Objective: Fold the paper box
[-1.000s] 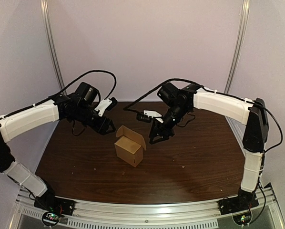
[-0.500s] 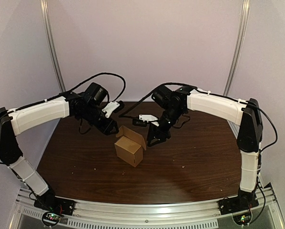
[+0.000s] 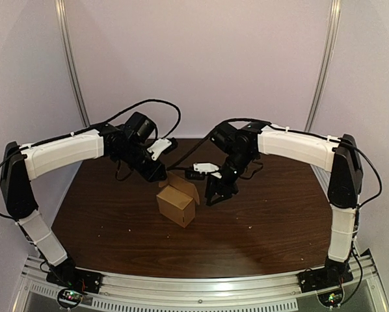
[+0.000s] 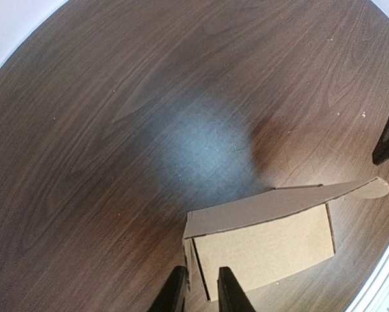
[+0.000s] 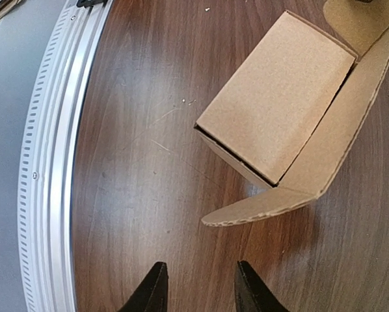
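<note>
Dark wood desk (image 3: 259,221) under pale walls carries the paper box (image 3: 175,205) at the centre of the top view, its lid flap (image 3: 185,184) standing open. The left end effector (image 3: 157,174) sits at the box's upper left, fingers a narrow gap apart and holding nothing. Its wrist view shows the box's long axis running rightward from just beside the fingertips (image 4: 228,294). The right end effector (image 3: 216,195) is to the box's right, fingers well apart, with bare desk before the flap. The left looks nearer.
</note>
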Tool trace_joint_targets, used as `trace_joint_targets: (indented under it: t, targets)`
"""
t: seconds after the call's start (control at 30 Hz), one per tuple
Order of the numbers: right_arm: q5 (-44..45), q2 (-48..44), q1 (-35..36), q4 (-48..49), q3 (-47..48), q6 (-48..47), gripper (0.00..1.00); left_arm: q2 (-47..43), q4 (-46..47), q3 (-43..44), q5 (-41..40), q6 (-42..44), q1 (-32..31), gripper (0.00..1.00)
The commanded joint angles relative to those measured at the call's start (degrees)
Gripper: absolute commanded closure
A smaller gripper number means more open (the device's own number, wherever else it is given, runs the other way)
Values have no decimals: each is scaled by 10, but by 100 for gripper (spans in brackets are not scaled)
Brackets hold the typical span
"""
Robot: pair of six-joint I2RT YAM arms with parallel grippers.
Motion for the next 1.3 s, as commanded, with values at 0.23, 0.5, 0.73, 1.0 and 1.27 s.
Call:
trace_joint_targets:
  t: [0.23, 0.5, 0.73, 1.0, 1.27]
  targets:
    - [57, -20, 6, 107, -4, -17, 77, 11, 7, 20, -4, 4, -8, 96]
    - [60, -19, 24, 95, 1, -35, 79, 14, 7, 23, 0, -8, -13, 100]
    - [73, -24, 40, 103, -9, -18, 74, 18, 7, 20, 5, -16, -20, 100]
    - [95, -26, 59, 110, -15, 63, 71, 12, 2, 8, 7, -26, -24, 100]
    - [106, -43, 73, 100, -45, 50, 65, 5, -1, -4, 7, -18, -24, 100]
